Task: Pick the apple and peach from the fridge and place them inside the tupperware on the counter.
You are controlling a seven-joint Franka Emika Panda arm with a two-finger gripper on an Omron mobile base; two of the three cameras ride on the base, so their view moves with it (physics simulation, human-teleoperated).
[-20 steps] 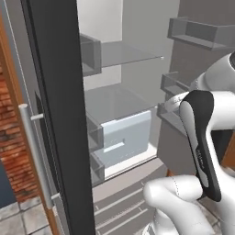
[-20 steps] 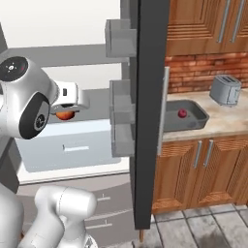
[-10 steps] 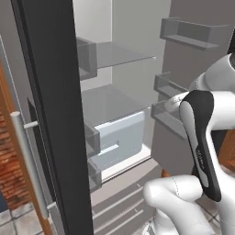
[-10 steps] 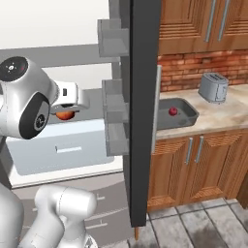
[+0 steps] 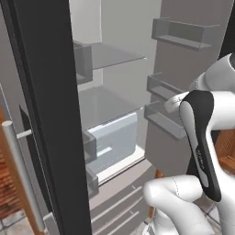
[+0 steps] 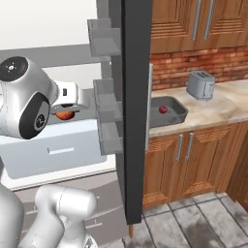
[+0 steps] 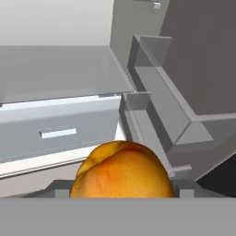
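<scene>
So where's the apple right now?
The apple sits in the tupperware on the counter, left of the toaster, in the right base view.

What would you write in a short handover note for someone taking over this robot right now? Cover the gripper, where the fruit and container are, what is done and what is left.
Gripper: shut on the peach, held in front of the open fridge, above its pale drawer.
Apple: already lying in the tupperware on the counter, beside the toaster.
Done: apple placed; peach picked.
Left: carry the peach round the fridge door to the counter, and release it into the tupperware next to the apple.
</scene>
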